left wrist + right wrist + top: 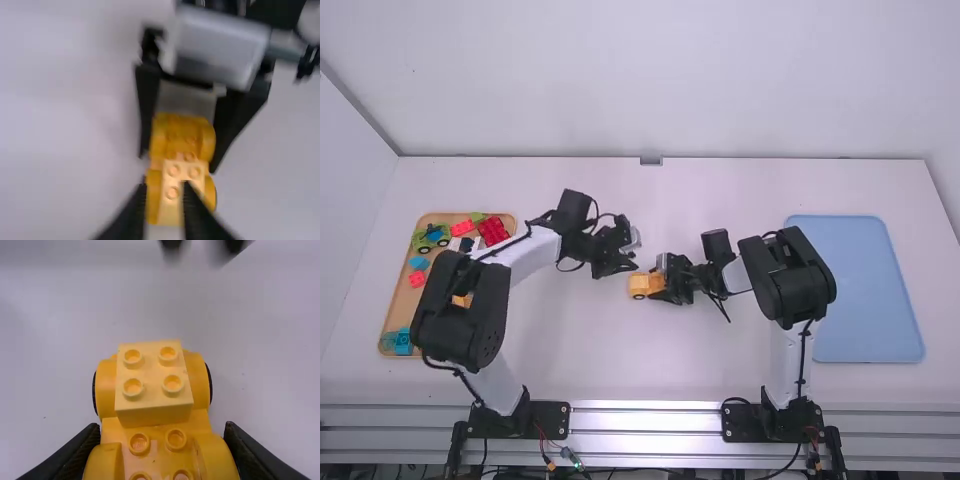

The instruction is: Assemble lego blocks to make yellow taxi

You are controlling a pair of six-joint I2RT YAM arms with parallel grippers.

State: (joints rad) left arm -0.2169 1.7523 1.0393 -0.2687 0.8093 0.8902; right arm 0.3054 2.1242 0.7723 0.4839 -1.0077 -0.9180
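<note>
Near the middle of the white table (570,350), clasping the yellow lego car base (159,452) firmly from both sides with the right gripper (658,284), pressing black fingers against the rounded yellow sides at the nearer end. Carrying a pale-yellow four-stud brick (152,390) on top, over at the end away from the right gripper, and showing bare studs between brick and wrist. Hovering close to that bricked end with the left gripper (623,262), holding its two fingertips apart, gripping nothing at all. Over on the left, stretching the left arm across the wooden tray (403,300), and showing in there a green toy car (430,237), red bricks (493,230) and blue pieces (400,342). Away to the right, spotting a blue tray (870,290) lying flat beside the right arm.
</note>
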